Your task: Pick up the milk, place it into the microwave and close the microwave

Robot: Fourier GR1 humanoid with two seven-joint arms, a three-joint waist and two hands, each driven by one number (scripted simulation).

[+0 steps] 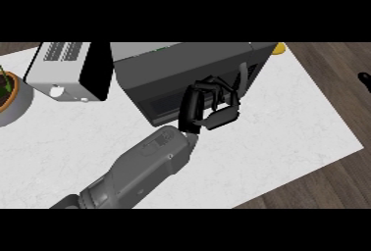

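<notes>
Kitchen, plainly: white marble counter (290, 122) over wood floor (333, 63), dark microwave (181, 68) at the far edge, toaster (62, 68) beside it, potted plant (11, 93) at the left edge.

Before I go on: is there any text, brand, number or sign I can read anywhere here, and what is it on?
None can be read.
Microwave: no legible text on its body.
Pale appliance left of the microwave: vent slats and knobs, no lettering.
Left robot hand: no markings.
</notes>
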